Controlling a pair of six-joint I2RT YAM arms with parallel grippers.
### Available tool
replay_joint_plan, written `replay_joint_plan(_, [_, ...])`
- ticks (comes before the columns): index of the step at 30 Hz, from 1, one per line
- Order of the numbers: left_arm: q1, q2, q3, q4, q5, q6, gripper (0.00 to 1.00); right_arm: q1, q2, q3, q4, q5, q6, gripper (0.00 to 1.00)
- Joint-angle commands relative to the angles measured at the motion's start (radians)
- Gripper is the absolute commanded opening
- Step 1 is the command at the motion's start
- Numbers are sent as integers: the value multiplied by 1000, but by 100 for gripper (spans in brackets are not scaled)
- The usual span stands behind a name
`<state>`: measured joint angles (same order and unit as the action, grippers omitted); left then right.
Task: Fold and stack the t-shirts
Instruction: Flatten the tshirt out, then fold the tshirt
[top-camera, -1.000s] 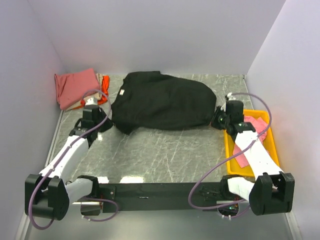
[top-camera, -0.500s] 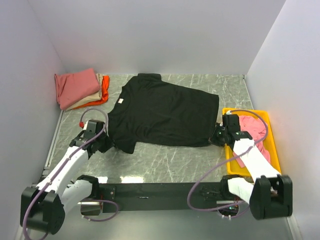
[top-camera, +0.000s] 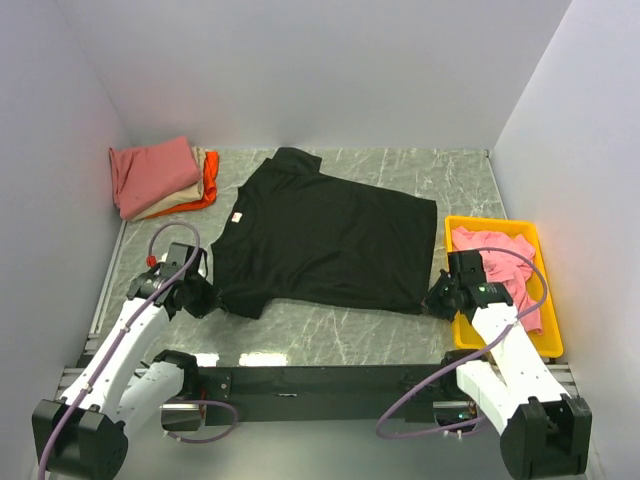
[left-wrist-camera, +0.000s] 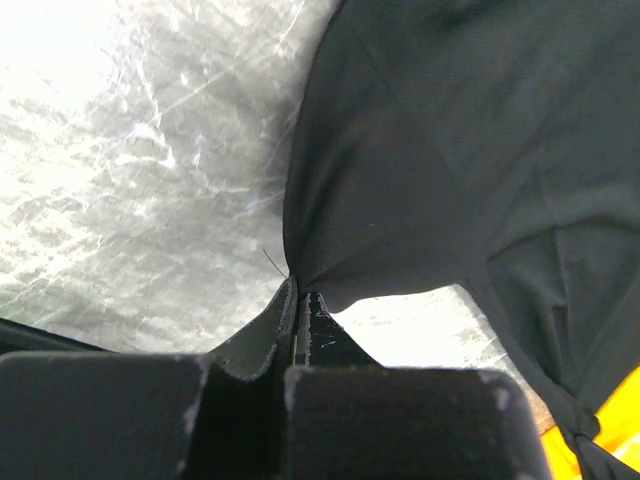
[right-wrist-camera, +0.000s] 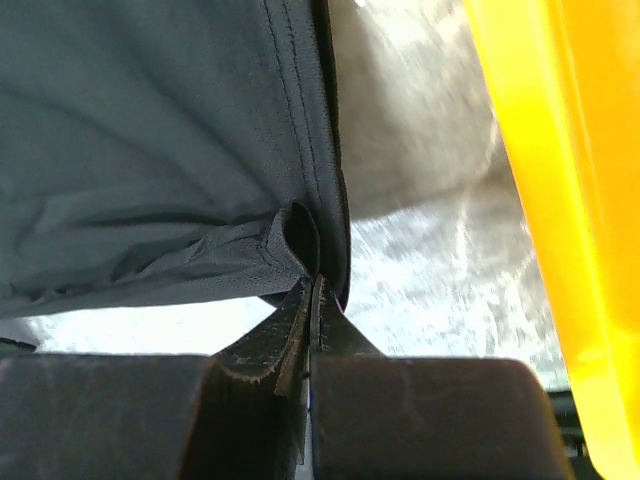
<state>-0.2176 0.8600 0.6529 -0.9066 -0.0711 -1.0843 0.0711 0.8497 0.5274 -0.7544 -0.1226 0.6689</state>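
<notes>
Top external: black t-shirt (top-camera: 325, 235) spread flat; neck tag (top-camera: 238, 217) apparently white.

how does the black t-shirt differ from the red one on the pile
The black t-shirt lies spread flat; the red t-shirt is folded. The black t-shirt is alone mid-table; the red t-shirt tops a stack. The left gripper and right gripper pinch the black t-shirt's near edge; nothing holds the red t-shirt. Both are plain cloth.
</notes>
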Motion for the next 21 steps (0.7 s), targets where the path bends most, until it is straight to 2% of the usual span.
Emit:
replay_joint_plan(1, [-6,-1,7,-31,40,-6,0,19,-8,-6,-57,38,67,0])
replay_joint_plan(8, [-11,79,73,115,63,50,1,52,98,20,26,89,54,0])
replay_joint_plan(21, [-42,381,321,282,22,104,1,52,287,189,87,121,-12,0])
